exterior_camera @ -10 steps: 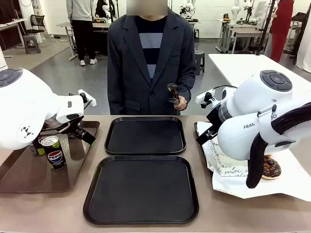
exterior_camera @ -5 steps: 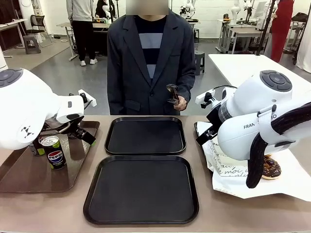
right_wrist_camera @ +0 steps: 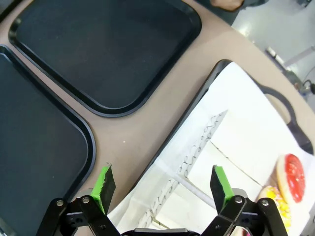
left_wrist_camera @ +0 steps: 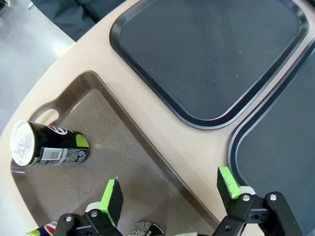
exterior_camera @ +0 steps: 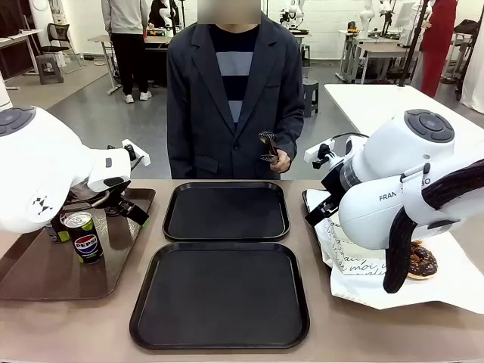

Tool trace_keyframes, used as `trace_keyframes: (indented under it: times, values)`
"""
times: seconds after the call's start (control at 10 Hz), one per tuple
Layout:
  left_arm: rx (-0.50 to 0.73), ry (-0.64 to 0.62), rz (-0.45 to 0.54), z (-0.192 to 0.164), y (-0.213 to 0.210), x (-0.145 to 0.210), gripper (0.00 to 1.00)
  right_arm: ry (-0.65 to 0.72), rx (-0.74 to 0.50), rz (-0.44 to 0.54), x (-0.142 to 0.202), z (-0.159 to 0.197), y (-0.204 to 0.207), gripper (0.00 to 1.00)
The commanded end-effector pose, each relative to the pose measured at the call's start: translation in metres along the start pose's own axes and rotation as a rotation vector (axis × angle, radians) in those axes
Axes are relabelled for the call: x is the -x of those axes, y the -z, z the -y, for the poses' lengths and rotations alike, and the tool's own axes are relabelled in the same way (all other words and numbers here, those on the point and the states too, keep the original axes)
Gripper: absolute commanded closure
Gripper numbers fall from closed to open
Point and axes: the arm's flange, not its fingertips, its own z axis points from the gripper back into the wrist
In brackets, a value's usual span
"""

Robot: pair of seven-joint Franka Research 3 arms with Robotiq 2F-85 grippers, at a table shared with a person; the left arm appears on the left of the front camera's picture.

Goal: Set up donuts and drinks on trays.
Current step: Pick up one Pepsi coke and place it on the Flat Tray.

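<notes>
The far black tray (exterior_camera: 227,213) and the near black tray (exterior_camera: 219,299) lie bare in the middle of the table (exterior_camera: 318,333), one just behind the other. On the brown tray (exterior_camera: 30,274) at the robot's left a Pepsi can (exterior_camera: 87,242) stands upright, with another partly hidden behind the arm. The left wrist view shows a can (left_wrist_camera: 49,147) beside that tray's handle cut-out. At the right, the paper-lined tray (right_wrist_camera: 179,123) carries a chocolate donut (exterior_camera: 422,261). The right wrist view shows a red-glazed donut (right_wrist_camera: 291,178) and a yellow donut (right_wrist_camera: 272,196) on the white paper (right_wrist_camera: 236,132). The left arm reaches in low above the brown tray. The left gripper (left_wrist_camera: 170,186) hangs over that tray's inner rim, jaws spread wide, holding nothing. The right gripper (right_wrist_camera: 161,179) hovers above the paper-lined tray's edge, likewise spread and empty. Across the table the person's hand (exterior_camera: 281,160) holds tongs (exterior_camera: 268,145).
</notes>
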Motion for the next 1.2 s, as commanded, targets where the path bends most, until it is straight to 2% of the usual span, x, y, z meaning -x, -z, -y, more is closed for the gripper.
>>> trace_keyframes:
  times: [0.0, 0.1, 0.3, 0.4, 0.5, 0.6, 0.7, 0.8, 0.9, 1.0, 1.1]
  values:
    - [0.013, 0.039, 0.012, 0.022, -0.087, 0.05, 0.0, -0.079, 0.059, -0.086, 0.042, -0.035, -0.069, 0.0]
    - [0.0, 0.062, -0.036, 0.023, -0.119, 0.074, 0.0, -0.077, 0.067, -0.174, 0.068, -0.047, -0.099, 0.0]
    - [0.046, 0.068, -0.157, 0.039, -0.148, 0.13, 0.0, -0.068, 0.052, -0.334, 0.128, -0.066, -0.143, 0.0]
    - [0.083, 0.094, -0.199, 0.038, -0.15, 0.14, 0.0, -0.068, 0.025, -0.376, 0.146, -0.07, -0.151, 0.0]
    - [0.03, 0.104, -0.188, 0.046, -0.143, 0.144, 0.0, -0.09, 0.049, -0.375, 0.149, -0.065, -0.145, 0.0]
    - [0.048, 0.055, -0.169, 0.009, -0.152, 0.015, 0.0, -0.076, 0.072, -0.335, 0.023, -0.038, -0.133, 0.0]
    - [0.048, 0.055, -0.169, 0.009, -0.152, 0.015, 0.0, -0.076, 0.072, -0.335, 0.023, -0.038, -0.133, 0.0]
    - [0.056, 0.07, -0.204, 0.014, -0.177, 0.028, 0.0, -0.084, 0.072, -0.383, 0.038, -0.049, -0.166, 0.0]
    - [0.411, -0.18, -0.05, -0.014, -0.163, 0.021, 0.0, 0.259, -0.412, -0.123, 0.048, -0.002, -0.159, 0.0]
    - [0.657, -0.4, 0.097, -0.045, -0.164, 0.032, 0.0, 0.461, -0.662, 0.082, 0.078, 0.04, -0.16, 0.0]
    - [0.827, -0.595, 0.201, -0.073, -0.17, 0.054, 0.0, 0.629, -0.781, 0.212, 0.116, 0.075, -0.16, 0.0]
